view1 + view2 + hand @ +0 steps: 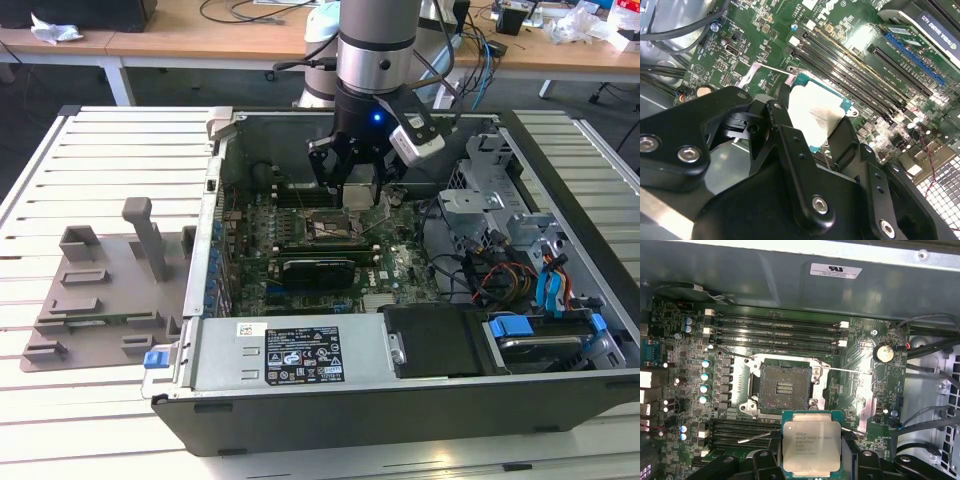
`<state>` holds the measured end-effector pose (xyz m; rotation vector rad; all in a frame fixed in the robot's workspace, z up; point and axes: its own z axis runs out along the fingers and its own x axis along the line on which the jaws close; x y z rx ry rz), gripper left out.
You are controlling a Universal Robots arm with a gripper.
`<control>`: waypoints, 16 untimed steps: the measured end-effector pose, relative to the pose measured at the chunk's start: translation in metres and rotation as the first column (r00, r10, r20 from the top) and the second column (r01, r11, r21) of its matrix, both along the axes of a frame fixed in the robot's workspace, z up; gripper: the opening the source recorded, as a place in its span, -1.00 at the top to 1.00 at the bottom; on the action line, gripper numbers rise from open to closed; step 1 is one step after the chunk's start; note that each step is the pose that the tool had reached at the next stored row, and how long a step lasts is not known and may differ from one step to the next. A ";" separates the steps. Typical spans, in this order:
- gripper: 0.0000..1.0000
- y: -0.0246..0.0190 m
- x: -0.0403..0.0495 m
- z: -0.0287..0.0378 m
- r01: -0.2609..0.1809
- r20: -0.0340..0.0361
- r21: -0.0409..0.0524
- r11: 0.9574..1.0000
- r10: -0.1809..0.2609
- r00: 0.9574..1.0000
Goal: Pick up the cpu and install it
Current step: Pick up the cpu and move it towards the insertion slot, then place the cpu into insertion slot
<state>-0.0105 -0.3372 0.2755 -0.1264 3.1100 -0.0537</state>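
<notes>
hovering inside the open computer case (400, 415), the gripper (358, 185) is closed partway on the cpu (811, 442), with fingers (782, 135) pressing two opposite edges. in the exterior view the chip hangs at about 1 o'clock of the empty socket (785, 387), not seated. the grey tray (100, 290) lies at 9 o'clock, outside the case.
</notes>
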 end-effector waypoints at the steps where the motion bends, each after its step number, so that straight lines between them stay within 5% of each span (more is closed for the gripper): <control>1: -0.09 0.0000 0.0000 0.0000 0.000 0.000 0.000 1.000 0.000 1.000; 7: -0.09 0.0001 0.0000 0.0000 0.011 0.000 0.000 1.000 -0.011 1.000; 10: -0.09 0.0001 0.0000 0.0000 0.059 0.000 0.000 0.998 -0.059 0.998; 13: -0.09 0.0001 0.0000 -0.0001 0.139 0.000 -0.001 0.990 -0.139 0.990; 16: -0.09 0.0001 0.0000 -0.0002 0.228 0.001 -0.004 0.974 -0.228 0.974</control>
